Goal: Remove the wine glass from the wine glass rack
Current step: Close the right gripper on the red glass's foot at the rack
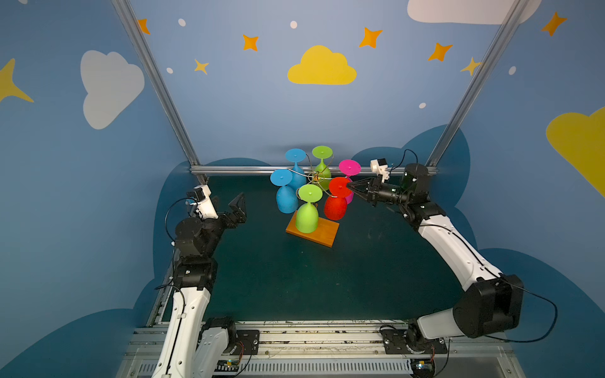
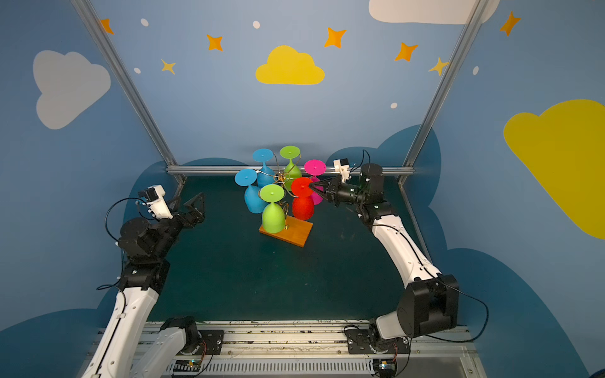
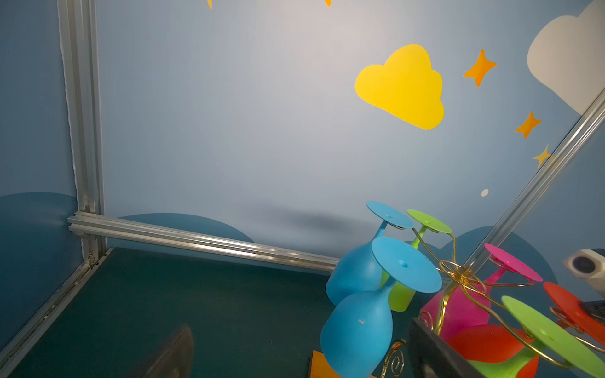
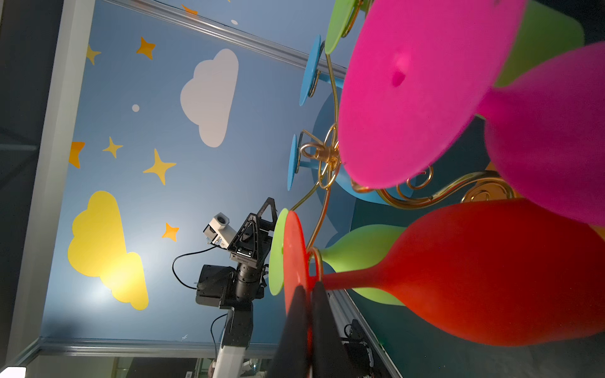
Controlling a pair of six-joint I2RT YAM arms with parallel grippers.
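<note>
The wine glass rack, gold wire on an orange-brown wooden base, stands mid-table toward the back. A red wine glass hangs upside down from its right-hand arm. My right gripper is shut on the rim of that glass's flat round foot, and the stem still sits in the wire loop. My left gripper stands open to the left of the rack, holding nothing.
Two blue glasses, two green glasses and a pink one hang bowl-down around the red one, close together. An aluminium frame rail runs along the back edge, with blue walls on three sides.
</note>
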